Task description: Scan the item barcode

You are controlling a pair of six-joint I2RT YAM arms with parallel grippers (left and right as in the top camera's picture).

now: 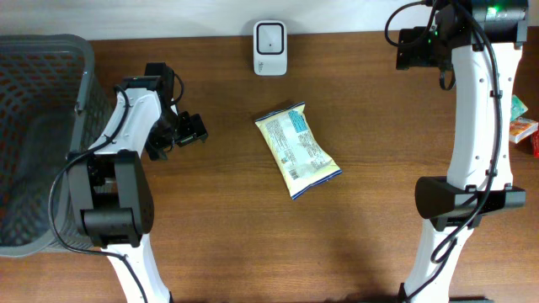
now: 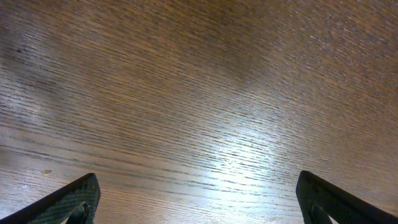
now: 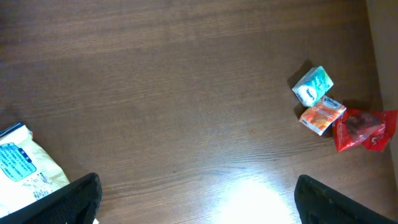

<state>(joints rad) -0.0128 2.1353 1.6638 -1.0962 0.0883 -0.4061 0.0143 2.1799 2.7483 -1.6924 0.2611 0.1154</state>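
- Snack bag (image 1: 297, 150) lies flat at the centre of the overhead frame, crinkly, its blue print too small to read.
- Small packets (image 1: 520, 122) sit half cut off at the right edge.
- Grey mesh basket (image 1: 34, 126) is clipped at upper left.
- White boxy scanner (image 1: 270, 48) stands top centre on the grainy wooden table (image 1: 219, 210).
- Left gripper (image 2: 197, 186) is spread wide over bare wood.
- Right gripper (image 3: 196, 193) is spread too, pinching nothing.

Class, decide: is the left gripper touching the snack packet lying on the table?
Apart. The overhead view shows a strip of bare table between the open left gripper and the snack packet.
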